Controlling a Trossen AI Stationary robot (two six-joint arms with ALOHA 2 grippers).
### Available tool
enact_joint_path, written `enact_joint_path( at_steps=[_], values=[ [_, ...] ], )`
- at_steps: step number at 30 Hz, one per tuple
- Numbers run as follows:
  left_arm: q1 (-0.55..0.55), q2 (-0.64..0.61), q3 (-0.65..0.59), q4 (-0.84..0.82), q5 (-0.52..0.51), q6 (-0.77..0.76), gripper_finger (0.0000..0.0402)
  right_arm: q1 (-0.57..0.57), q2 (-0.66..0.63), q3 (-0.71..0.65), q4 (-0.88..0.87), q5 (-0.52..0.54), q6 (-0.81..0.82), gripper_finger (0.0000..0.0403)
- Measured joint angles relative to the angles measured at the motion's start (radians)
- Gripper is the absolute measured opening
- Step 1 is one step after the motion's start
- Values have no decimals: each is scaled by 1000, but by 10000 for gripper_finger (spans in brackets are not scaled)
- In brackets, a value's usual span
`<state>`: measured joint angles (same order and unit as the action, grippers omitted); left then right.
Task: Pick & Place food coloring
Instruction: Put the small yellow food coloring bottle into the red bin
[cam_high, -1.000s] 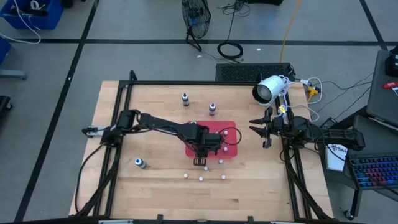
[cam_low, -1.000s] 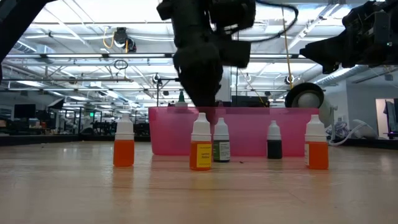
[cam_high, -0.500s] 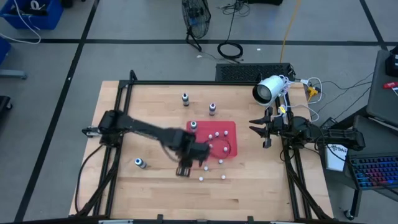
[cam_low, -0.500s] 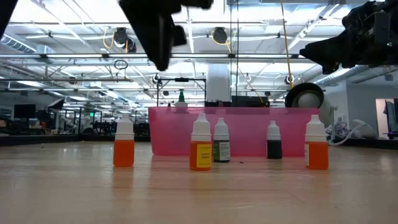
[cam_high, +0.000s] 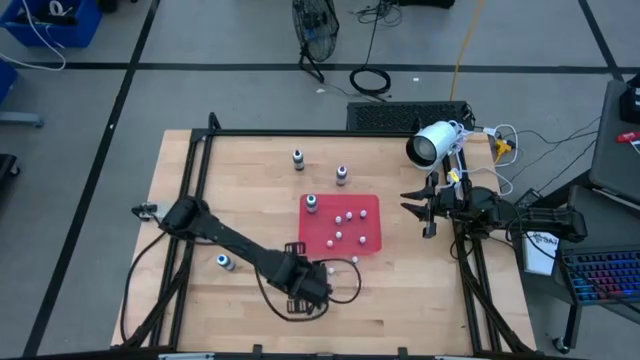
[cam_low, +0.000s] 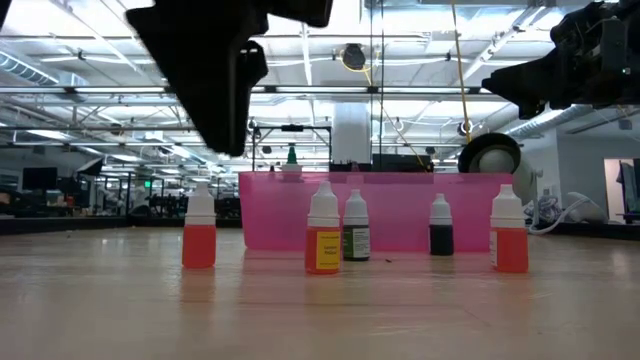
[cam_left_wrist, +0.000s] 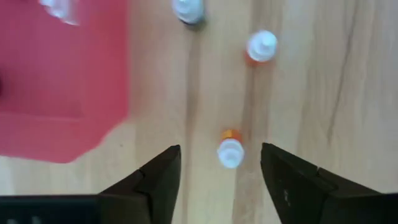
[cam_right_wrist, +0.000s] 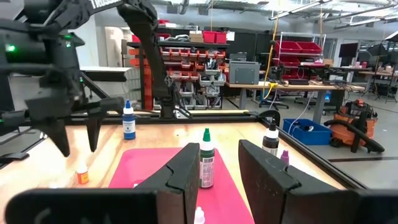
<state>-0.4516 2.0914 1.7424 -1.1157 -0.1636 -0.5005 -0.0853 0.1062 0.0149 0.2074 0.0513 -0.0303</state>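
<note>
My left gripper (cam_left_wrist: 219, 148) is open and points down over the near part of the table (cam_high: 400, 300), just clear of the red tray (cam_high: 320, 226). A small upright orange food coloring bottle (cam_left_wrist: 231, 152) stands on the wood below, between the fingers and untouched. In the low view the gripper (cam_low: 222, 120) hangs above the left orange bottle (cam_low: 199, 235). Several white-capped bottles (cam_high: 350, 213) stand inside the tray. My right gripper (cam_high: 424, 208) waits at the table's right edge, open, with nothing between its fingers.
More bottles stand loose: another orange one (cam_left_wrist: 261, 46) near the tray, a yellow one (cam_low: 323, 240), a dark green one (cam_low: 355, 232), two at the far side (cam_high: 297, 157) (cam_high: 341, 175) and one at the near left (cam_high: 224, 262). A white lamp (cam_high: 432, 145) sits at the far right corner.
My left gripper has swung from over the tray's near left part toward the table's near edge and somewhat left. It now hangs past the tray, over the loose bottles. The bottles on the table have stayed where they were.
</note>
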Motion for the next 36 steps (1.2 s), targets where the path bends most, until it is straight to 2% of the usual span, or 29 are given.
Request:
enact_joint_path(
  at_steps=[4, 10, 36],
  values=[
    [-11, 31, 0, 6, 19, 19, 240, 0, 0, 0, -1, 0, 0, 100],
    [-10, 72, 0, 15, 32, 28, 239, 0, 0, 0, -1, 0, 0, 100],
    [-7, 97, -14, 12, 60, 31, 175, 0, 0, 0, -2, 0, 0, 100]
  ],
)
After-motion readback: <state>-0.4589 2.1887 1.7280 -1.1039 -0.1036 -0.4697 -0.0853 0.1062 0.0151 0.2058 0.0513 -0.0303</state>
